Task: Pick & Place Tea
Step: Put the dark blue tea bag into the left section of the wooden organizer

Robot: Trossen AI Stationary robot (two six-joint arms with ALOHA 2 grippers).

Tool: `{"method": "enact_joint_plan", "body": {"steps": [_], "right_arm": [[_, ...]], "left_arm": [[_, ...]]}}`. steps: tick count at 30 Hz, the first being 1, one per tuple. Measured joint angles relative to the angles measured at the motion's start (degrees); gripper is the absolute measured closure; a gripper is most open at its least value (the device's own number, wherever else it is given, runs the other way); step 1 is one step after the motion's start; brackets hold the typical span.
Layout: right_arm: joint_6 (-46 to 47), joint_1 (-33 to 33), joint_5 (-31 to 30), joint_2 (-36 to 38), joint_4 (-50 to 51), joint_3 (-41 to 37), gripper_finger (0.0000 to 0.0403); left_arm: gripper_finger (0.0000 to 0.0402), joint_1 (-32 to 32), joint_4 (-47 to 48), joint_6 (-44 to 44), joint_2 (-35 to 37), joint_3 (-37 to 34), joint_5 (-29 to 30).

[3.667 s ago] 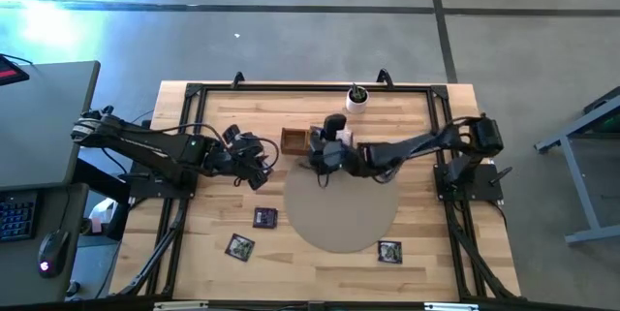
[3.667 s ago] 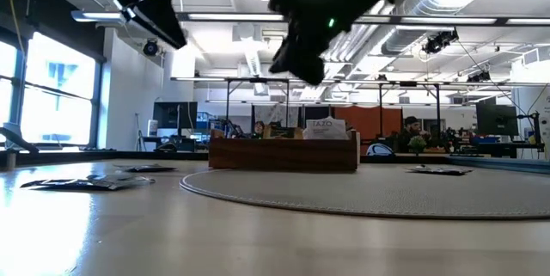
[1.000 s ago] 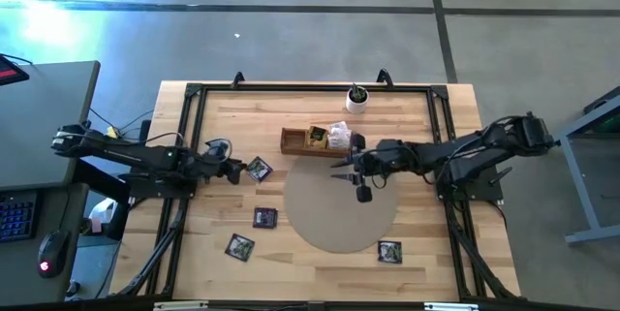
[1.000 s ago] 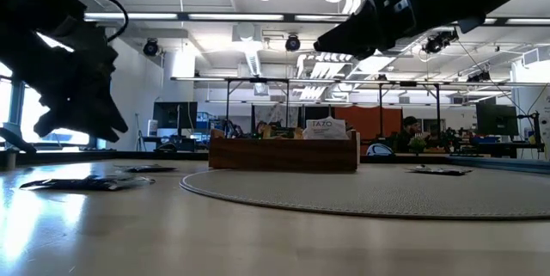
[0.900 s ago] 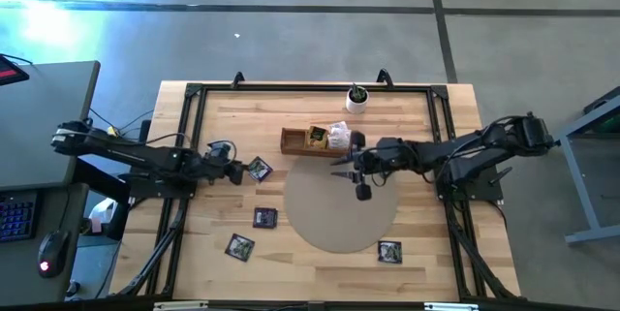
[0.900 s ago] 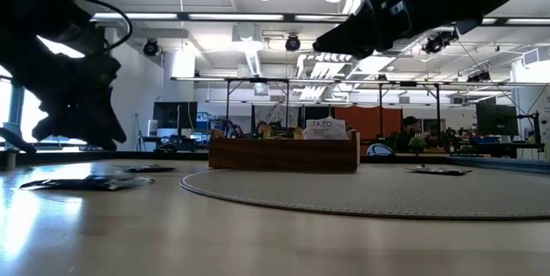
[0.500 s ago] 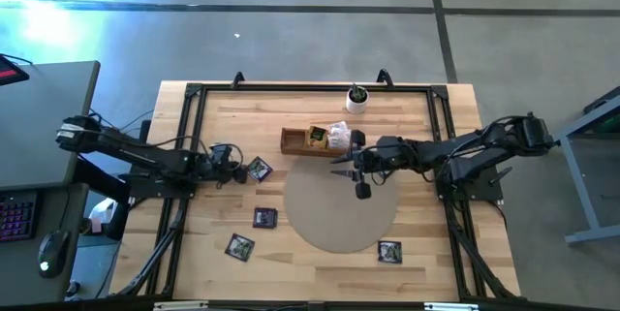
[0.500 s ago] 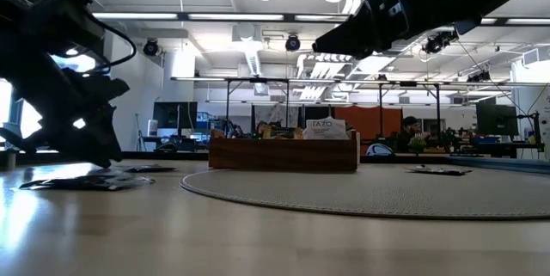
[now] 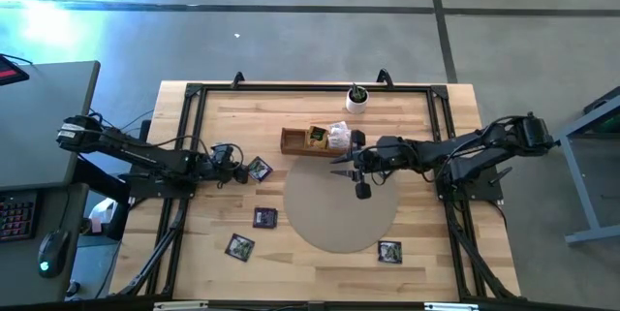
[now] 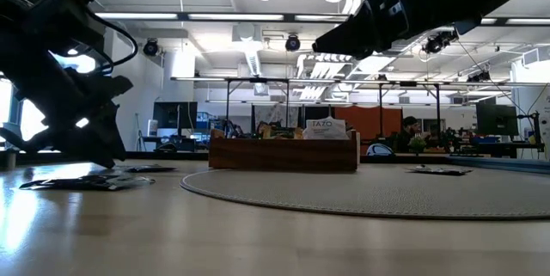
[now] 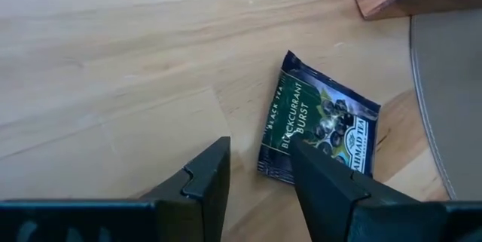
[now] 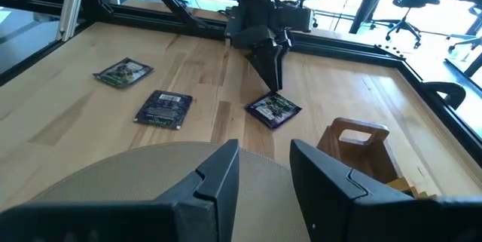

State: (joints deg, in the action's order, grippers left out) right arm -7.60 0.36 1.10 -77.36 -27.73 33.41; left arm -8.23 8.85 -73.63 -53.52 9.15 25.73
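On the bench (image 9: 320,263), the round mat (image 9: 341,209) lies before the wooden box (image 9: 302,140). The left end effector (image 11: 257,168) is low, fingers parted, over the near edge of a dark tea sachet (image 11: 319,130): it should straddle that edge and pinch squarely. The right end effector (image 9: 341,169) hovers open beside the box

Left gripper (image 9: 239,172) sits just beside a dark sachet (image 9: 259,169) on the bench (image 9: 320,267); right gripper (image 9: 342,163) hovers near the wooden box (image 9: 294,140).
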Motion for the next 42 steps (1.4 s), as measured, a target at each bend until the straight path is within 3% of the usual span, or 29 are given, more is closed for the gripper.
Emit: {"method": "enact_joint_plan", "body": {"steps": [16,25,29,36,42], "right_arm": [[1.57,0.04,0.0,0.0,0.0,0.02,0.0286],[1.58,0.04,0.0,0.0,-0.33,0.02,0.0286],[1.57,0.04,0.0,0.0,-0.44,0.02,0.0286],[1.6,0.05,-0.01,0.0,-0.44,0.02,0.0286],[1.6,0.06,0.0,0.0,-0.44,0.02,0.0286]], "left_arm": [[0.0262,-0.02,-2.78,-0.19,-0.19,-0.04,-3.25],[0.0265,-0.07,-5.82,-2.63,-5.37,0.2,-1.74],[0.0295,-0.08,-6.79,-2.75,-7.4,0.22,0.0],[0.0389,-0.04,-6.13,-2.72,-8.17,0.09,0.99],[0.0394,-0.07,-6.24,-2.29,-8.2,0.04,1.3]]}}
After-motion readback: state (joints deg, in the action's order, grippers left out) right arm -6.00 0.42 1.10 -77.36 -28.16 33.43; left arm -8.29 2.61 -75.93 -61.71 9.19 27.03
